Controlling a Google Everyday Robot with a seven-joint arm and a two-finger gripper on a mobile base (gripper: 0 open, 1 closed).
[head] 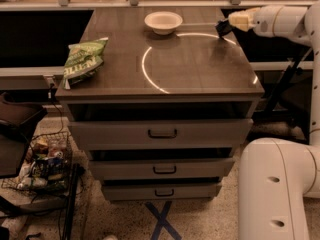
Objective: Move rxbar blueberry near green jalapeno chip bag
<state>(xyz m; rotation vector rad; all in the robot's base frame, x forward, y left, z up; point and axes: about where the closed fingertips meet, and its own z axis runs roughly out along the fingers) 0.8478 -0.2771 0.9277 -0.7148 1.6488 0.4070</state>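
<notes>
Rxbar blueberry point(220, 30) showed as a dark sliver pinched between the closed fingers of the gripper point(223, 27), over the table's point(200, 79) far right corner. The carry seemed in hand. The next move called for a long sweep left to the green jalapeno chip bag point(84, 59), well apart.

- The desk point(200, 79) is showing a broad bare stretch across its middle, front and right front, where a hand could be passing freely.
- The bag point(84, 60) is lying at the left edge, blocking that side.
- The bowl point(163, 22) is sitting at rear centre, well apart from the bag, leaving a wide lane between them.
- The end effector point(223, 28) is hovering at the rear right corner, right of the bowl; its arm point(280, 21) is filling the approach from the right.
- A ledge point(100, 3) is running behind the desk, closing off the back.
- The base point(277, 189) is standing at the front right.
</notes>
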